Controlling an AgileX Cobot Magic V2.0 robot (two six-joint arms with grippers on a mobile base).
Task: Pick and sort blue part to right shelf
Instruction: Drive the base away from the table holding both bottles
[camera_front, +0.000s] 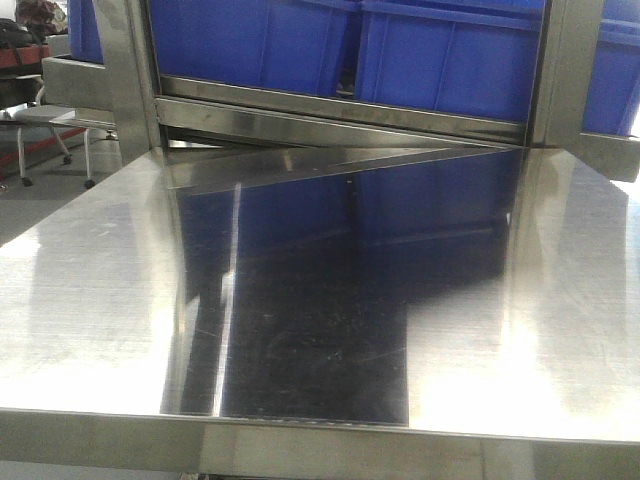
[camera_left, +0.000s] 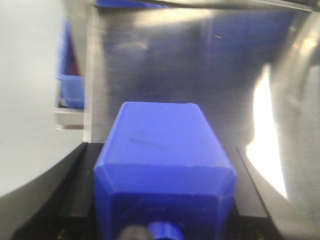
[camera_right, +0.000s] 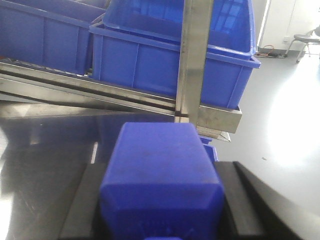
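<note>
Operator: Grip is being checked first. What is being carried by the right gripper (camera_right: 161, 172)?

Checker: The blue part (camera_right: 157, 145) is being clamped between its black fingers (camera_right: 82, 200), jaws narrowed onto the two flanks, cap end toward the wrist. It is being held over the right part of the steel table (camera_right: 45, 145), with the right shelf (camera_right: 220, 117) just beyond, far and slightly right.

Operator: And the left gripper (camera_left: 162, 150)?

Checker: A second blue block (camera_left: 160, 135), the one with a small round knob (camera_left: 165, 231), is being gripped there likewise, near the table's left edge. That view is being blurred, so nothing finer is being claimed.

Operator: How is the placing being done well, judging from this?

Checker: The steel upright (camera_right: 195, 55) is being faced almost head-on, so the part is best being steered to one side of it. The blue bins (camera_right: 145, 65) are being taken as the likely target; the part is best being raised above a bin rim before anything is being released. The jaws are best being left tight until the part is being supported from below. The front bar's (camera_right: 75, 85) corner is being counted as a snag risk, and the smooth plastic is being judged likely to slip if the hold is being loosened early.
</note>
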